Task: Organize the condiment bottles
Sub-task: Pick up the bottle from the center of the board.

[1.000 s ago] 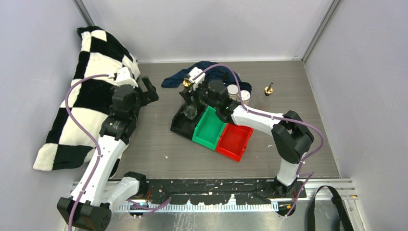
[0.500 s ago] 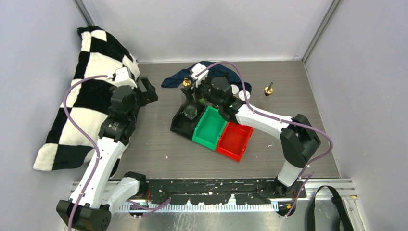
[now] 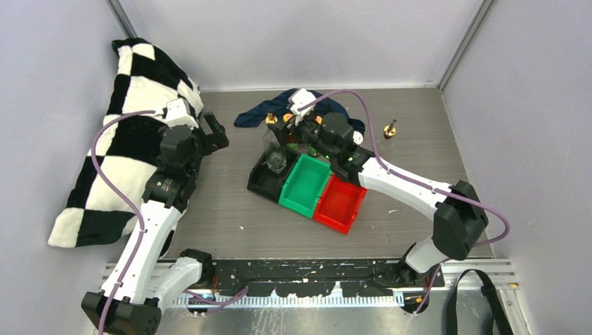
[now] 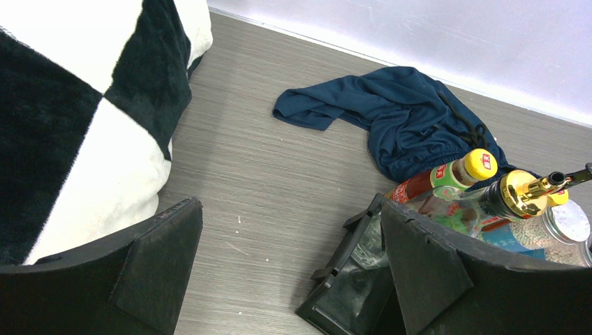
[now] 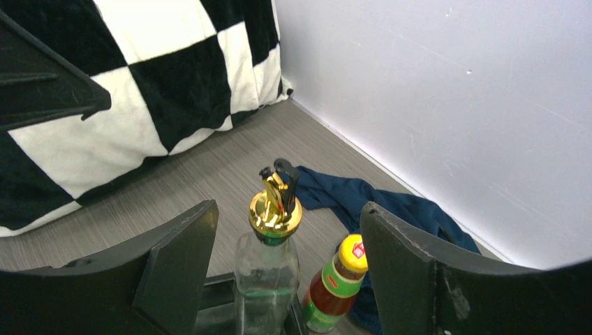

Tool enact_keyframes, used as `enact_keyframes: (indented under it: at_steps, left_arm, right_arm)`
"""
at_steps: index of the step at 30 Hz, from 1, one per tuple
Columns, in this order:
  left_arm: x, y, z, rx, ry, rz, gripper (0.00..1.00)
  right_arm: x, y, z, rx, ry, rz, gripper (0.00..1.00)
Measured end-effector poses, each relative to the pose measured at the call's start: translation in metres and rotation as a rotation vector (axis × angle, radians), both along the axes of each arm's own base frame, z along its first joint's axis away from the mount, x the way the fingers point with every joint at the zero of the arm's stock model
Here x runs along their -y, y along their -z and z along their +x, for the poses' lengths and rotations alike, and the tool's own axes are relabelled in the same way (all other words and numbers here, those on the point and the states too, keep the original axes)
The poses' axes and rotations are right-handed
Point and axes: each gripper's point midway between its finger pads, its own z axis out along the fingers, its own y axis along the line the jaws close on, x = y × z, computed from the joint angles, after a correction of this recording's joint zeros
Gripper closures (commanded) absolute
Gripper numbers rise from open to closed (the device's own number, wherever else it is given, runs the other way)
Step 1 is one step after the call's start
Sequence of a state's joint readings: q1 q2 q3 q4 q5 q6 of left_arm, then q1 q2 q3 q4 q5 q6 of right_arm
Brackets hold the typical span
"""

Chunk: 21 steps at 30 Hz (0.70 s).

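Bottles sit in a bunch at the far end of the bins, close to the back wall (image 5: 454, 105). One glass bottle (image 5: 269, 269) stands straight up at the far end of the black bin (image 3: 264, 180). Its long way runs up and down, and its gold top (image 5: 276, 206) points up.

The right gripper (image 5: 286, 209) is drawn back from this bottle. Its fingers are spread wide, with the bottle beyond their tips, so it holds nothing.

A yellow-cap bottle (image 5: 334, 285) stands just beside the glass bottle, cap up, on the side near the blue cloth (image 5: 391, 209). A jar (image 4: 563, 225) with a white lid is near them, partly hidden. A second glass bottle (image 3: 389, 130) stands alone, well apart to the right, top up, with bare table around it.

The black bin, the green bin (image 3: 305, 185) and the red bin (image 3: 340, 204) touch in a slanted row. There is bare table (image 3: 223, 209) in front of the bins. There is more between the black bin and the blanket (image 3: 139, 91). The blanket fills the left side, up against the left wall. The cloth lies between the bottles and the back wall.

The left gripper (image 4: 290, 206) hangs by the blanket's edge, well apart from the bins. Its fingers are spread wide too, with nothing in them.
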<state>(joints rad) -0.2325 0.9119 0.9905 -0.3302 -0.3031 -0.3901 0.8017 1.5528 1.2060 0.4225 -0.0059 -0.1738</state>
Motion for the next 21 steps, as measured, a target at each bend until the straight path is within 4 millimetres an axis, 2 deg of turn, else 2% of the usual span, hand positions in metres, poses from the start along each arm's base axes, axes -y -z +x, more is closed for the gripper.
enact_keyframes:
  at_steps: [6, 14, 21]
  left_arm:
    - [0.0, 0.0, 0.0, 0.0, -0.001, -0.001, 0.0]
    - [0.0, 0.0, 0.0, 0.001, 0.0, -0.003, 0.0]
    - [0.0, 0.0, 0.0, 0.001, -0.001, -0.004, 0.0]
  right_arm:
    - [0.015, 0.009, -0.007, -0.015, 0.045, -0.007, 0.2]
    - [0.029, 0.03, -0.005, -0.046, 0.107, -0.028, 0.23]
    - [0.046, 0.038, 0.01, -0.088, 0.142, -0.003, 0.28]
